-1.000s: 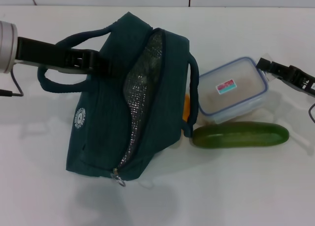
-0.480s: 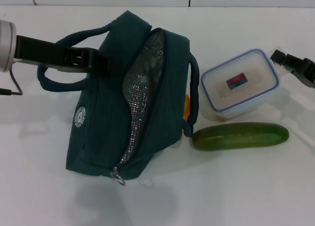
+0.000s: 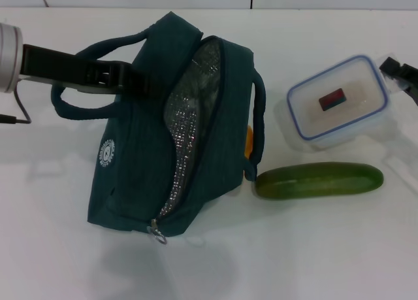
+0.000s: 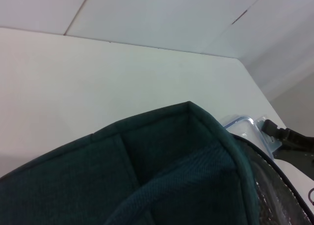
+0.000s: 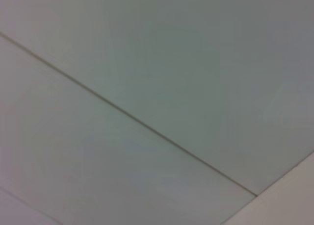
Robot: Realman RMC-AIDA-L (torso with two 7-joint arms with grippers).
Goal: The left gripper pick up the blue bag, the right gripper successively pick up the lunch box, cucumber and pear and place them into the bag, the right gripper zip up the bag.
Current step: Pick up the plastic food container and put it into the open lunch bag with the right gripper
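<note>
The right gripper (image 3: 392,74) clamps the far right edge of the clear blue-rimmed lunch box (image 3: 337,101), holding it tilted above the white table (image 3: 294,248), beyond the long dark green cucumber (image 3: 319,180). The left gripper (image 3: 127,78) grips the dark teal fabric bag (image 3: 140,150) at its handle side, foil-lined mouth open toward the lunch box. A sliver of orange pear (image 3: 248,142) shows behind the bag.

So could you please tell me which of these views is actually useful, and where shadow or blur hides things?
Head view: evenly lit and sharp; soft shadows lie under the bag and cucumber; the pear is mostly hidden behind the bag. Left wrist view: bag fabric fills the foreground, slightly soft. Right wrist view: only blank wall, showing nothing of the work.
</note>
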